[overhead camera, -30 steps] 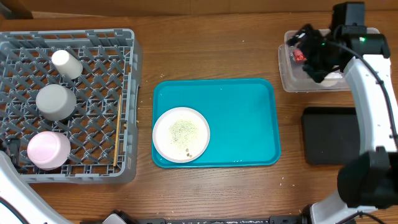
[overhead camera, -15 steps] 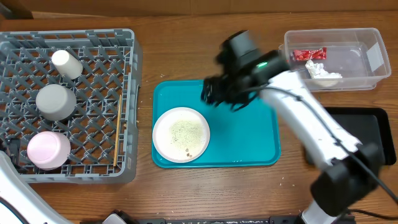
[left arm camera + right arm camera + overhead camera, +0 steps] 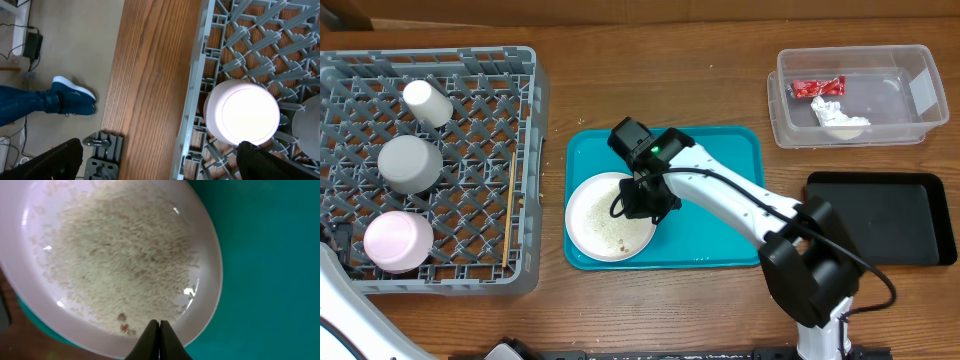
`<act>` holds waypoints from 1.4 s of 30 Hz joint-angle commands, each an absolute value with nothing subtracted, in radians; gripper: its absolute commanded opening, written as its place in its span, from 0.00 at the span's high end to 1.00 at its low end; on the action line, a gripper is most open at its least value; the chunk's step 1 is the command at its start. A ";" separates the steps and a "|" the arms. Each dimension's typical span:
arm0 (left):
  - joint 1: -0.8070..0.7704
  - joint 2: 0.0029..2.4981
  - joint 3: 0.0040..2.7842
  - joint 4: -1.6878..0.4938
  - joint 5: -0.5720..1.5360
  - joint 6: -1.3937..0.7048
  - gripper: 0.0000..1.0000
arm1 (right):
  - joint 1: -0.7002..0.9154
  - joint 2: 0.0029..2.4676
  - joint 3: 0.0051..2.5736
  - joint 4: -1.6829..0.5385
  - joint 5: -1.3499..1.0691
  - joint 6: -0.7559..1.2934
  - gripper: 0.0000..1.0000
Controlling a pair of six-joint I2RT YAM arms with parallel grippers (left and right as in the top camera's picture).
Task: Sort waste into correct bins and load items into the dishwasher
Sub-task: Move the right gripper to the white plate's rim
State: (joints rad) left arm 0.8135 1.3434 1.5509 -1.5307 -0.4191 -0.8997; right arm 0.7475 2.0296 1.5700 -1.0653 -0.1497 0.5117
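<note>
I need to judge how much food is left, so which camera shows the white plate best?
Right wrist: the plate is close up, rice plainly spread across it. Overhead shows it on the teal tray, small and partly covered by the right arm. Left wrist does not show it.

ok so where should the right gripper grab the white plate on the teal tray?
Grip the plate by its rim, on the edge facing the bare middle of the teal tray. It lies flat, rice covers its centre, and the opposite edge sits close to the tray wall. The right gripper is shut over the plate, so it must open first.
</note>
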 commanded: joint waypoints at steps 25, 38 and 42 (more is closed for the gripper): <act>0.820 1.347 1.554 -1.532 -0.421 -0.921 0.00 | 0.575 2.108 1.576 -1.212 0.214 0.629 0.96; 0.820 1.347 1.554 -1.532 -0.421 -0.921 0.00 | 0.509 2.046 1.808 -1.432 -0.036 0.495 0.96; 0.820 1.347 1.554 -1.532 -0.421 -0.921 0.00 | 0.630 2.045 1.791 -1.337 -0.065 0.470 0.80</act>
State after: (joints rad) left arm 0.8135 1.3434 1.5509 -1.5311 -0.4191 -0.8997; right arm 0.5266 2.0773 1.7844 -1.3846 0.0364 0.5209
